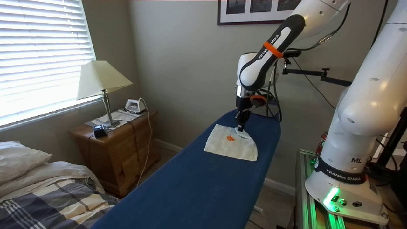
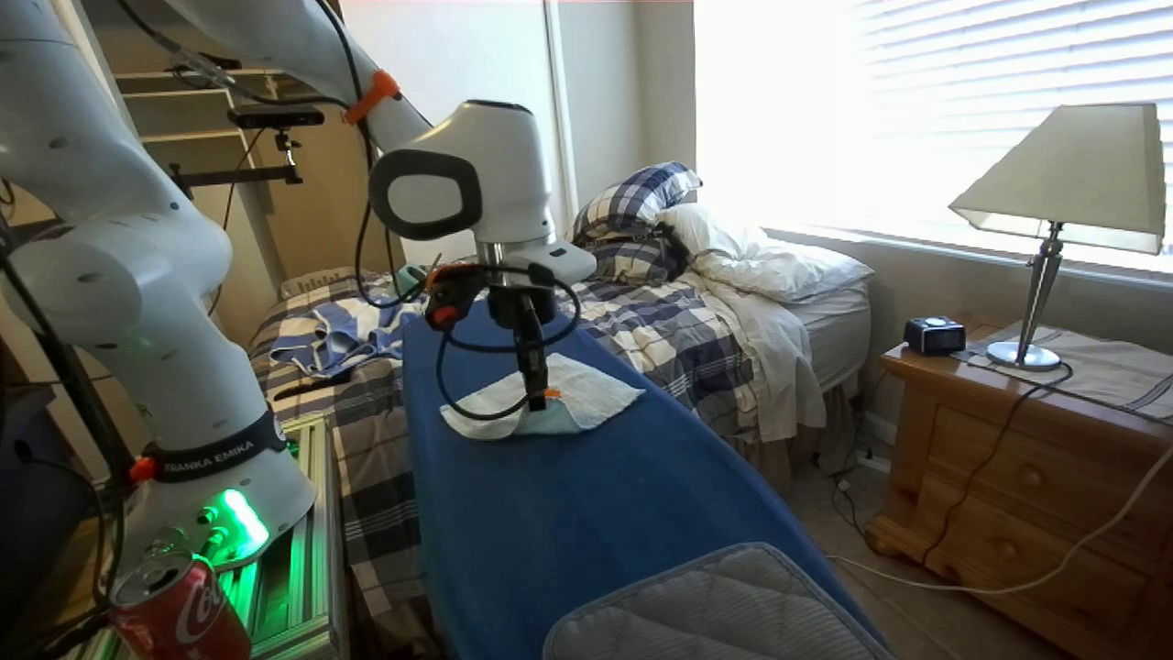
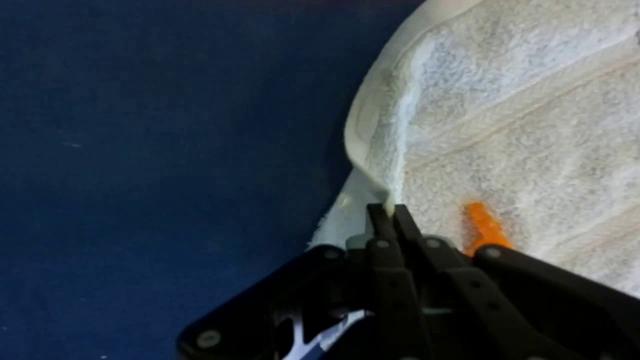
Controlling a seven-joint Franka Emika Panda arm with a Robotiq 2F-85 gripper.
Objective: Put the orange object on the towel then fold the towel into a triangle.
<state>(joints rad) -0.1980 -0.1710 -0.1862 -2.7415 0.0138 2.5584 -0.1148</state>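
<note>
The small white towel lies on the blue ironing board; it also shows in an exterior view and in the wrist view. The orange object lies on the towel, partly behind the gripper in an exterior view and in the wrist view. My gripper points down at the towel's edge. In the wrist view its fingertips are shut on a pinched edge of the towel, which is slightly lifted and curled. The orange object is just beside the fingers, not touching the fingertips.
A grey quilted pad lies on the near end of the board. A bed stands beside the board. A wooden nightstand holds a lamp and an iron. A red can stands by the robot base.
</note>
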